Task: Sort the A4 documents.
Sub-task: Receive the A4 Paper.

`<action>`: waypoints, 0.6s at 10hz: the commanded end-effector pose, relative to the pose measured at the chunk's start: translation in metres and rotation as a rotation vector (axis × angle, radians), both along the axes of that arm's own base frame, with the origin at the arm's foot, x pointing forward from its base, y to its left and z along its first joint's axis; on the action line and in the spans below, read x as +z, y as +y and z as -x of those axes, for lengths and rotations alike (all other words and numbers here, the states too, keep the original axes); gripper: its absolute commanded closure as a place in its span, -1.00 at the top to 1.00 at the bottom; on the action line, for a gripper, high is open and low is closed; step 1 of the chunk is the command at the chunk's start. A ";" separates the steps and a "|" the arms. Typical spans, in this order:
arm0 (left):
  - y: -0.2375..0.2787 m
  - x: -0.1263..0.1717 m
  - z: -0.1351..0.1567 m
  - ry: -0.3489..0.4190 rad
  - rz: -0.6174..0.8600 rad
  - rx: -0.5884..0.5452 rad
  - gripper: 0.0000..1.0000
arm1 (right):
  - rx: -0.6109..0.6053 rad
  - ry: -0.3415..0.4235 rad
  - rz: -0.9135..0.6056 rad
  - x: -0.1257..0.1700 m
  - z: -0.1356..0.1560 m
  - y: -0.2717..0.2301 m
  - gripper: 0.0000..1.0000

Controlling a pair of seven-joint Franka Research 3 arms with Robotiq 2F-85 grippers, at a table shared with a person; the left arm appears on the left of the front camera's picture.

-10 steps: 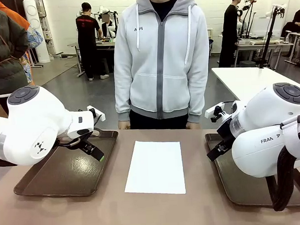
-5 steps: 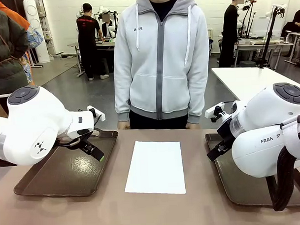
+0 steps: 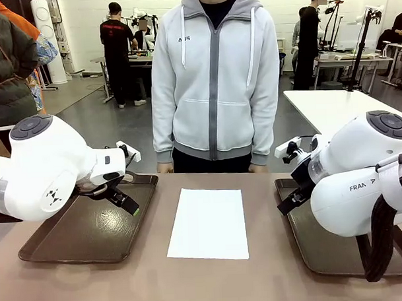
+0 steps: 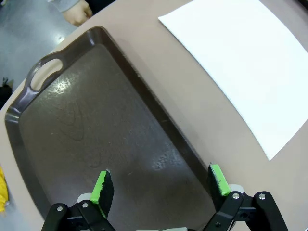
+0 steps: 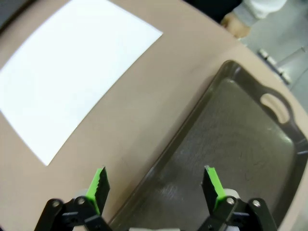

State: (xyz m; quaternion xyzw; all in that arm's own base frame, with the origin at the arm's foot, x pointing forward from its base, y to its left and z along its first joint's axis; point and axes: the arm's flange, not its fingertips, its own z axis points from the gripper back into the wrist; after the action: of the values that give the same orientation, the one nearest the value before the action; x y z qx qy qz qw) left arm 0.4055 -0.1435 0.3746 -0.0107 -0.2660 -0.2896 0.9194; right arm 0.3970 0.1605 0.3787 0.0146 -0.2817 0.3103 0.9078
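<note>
Tan table: A4 sheet between left tray, right tray.

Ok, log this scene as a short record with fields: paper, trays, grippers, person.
paper: white A4 paper flat on the table between the trays; sheet count cannot be told
left tray: dark brown, handled, no paper in it
right tray: dark brown, partly hidden
left gripper: open, over the left tray
right gripper: open, over the right tray's inner edge
person: standing at the far side, hands at the table edge
</note>
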 end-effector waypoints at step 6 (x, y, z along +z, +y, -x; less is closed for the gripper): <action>0.145 0.102 0.050 -0.103 0.351 -0.072 1.00 | 0.037 -0.080 -0.397 0.101 0.044 -0.165 1.00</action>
State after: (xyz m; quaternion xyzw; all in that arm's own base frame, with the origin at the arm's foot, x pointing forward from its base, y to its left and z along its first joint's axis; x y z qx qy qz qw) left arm 0.3844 -0.0001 0.4883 -0.1420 -0.3505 -0.2588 0.8888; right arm 0.3816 0.0124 0.4916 0.1408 -0.3598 0.2525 0.8871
